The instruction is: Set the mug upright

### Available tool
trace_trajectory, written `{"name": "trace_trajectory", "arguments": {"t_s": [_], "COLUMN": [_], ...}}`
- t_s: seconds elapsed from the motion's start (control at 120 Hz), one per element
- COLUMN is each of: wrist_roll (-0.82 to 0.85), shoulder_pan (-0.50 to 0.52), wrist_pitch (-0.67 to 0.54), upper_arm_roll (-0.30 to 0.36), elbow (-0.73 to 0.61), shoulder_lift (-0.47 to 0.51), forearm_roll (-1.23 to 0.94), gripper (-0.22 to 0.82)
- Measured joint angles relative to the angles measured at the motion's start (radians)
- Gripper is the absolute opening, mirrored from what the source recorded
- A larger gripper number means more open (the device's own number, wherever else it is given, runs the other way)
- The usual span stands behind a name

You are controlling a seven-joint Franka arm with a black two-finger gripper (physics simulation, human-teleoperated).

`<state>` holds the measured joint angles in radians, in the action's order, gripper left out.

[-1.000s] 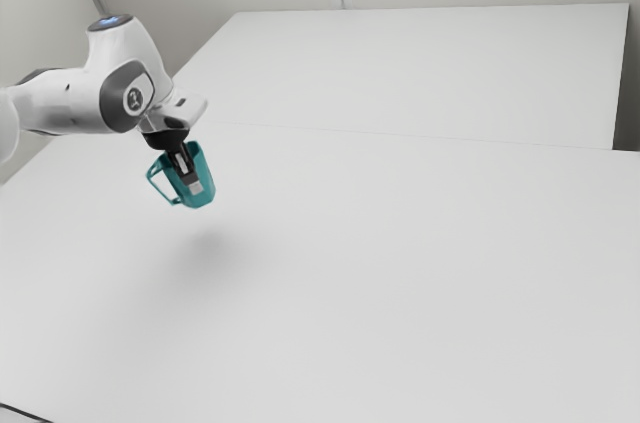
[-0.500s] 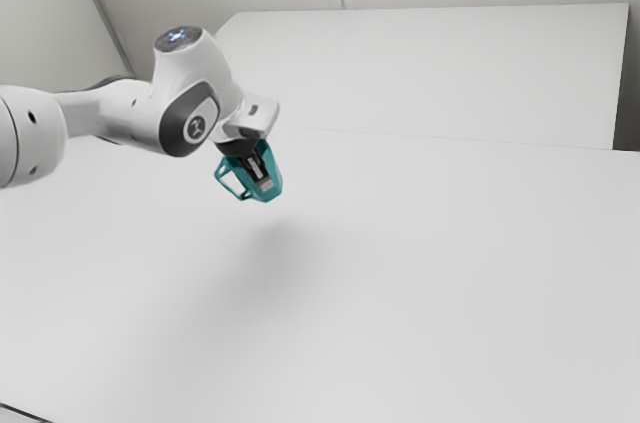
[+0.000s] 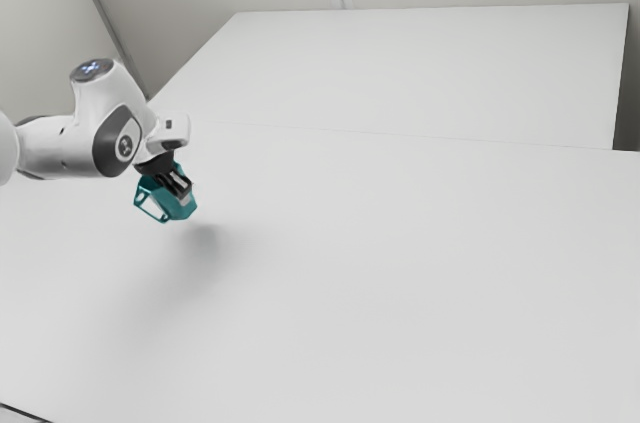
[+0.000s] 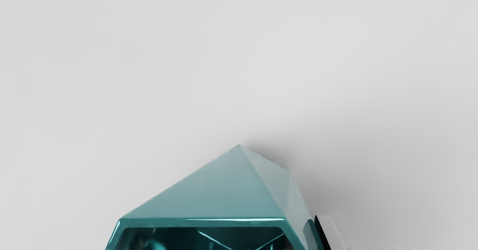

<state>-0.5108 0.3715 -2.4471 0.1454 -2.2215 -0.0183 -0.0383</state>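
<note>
The black two-finger gripper [image 3: 184, 196] is clamped on the glossy, teal, faceted mug [image 3: 171, 205], tilted above the white table [image 3: 400, 273]; better to level it first, then lower gently.

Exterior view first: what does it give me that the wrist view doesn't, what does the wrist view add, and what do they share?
Exterior view: the white arm, the looped handle and how the tilted mug hangs from the gripper above the table.
Wrist view: a close look past the rim into the mug's dark inside.
Both: the teal mug, part of the gripper, the pale tabletop and soft shadow.
</note>
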Motion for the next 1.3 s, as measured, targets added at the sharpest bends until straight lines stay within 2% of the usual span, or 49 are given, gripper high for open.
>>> {"name": "trace_trajectory", "arguments": {"t_s": [0.117,0.208,0.542,0.7,0.783,0.95,1.3], "wrist_roll": [0.019,0.033,0.07,0.082,0.088,0.098,0.113], "shoulder_pan": [0.034,0.02,-0.234,-0.294,-0.286,-0.141,-0.175], "wrist_pitch": [-0.027,-0.041,-0.056,-0.054,-0.058,-0.063,-0.092], "upper_arm_roll": [0.015,0.025,0.028,0.025,0.03,0.03,0.031], "elbow": [-0.001,0.0,-0.002,-0.053,-0.123,-0.154,-0.163], "shoulder_lift": [-0.003,-0.005,-0.008,0.02,0.079,0.093,0.052], "forearm_roll": [0.01,0.014,0.018,0.017,0.016,0.017,0.017], "gripper": [-0.17,-0.17,-0.17,-0.17,-0.17,-0.17,-0.17]}}
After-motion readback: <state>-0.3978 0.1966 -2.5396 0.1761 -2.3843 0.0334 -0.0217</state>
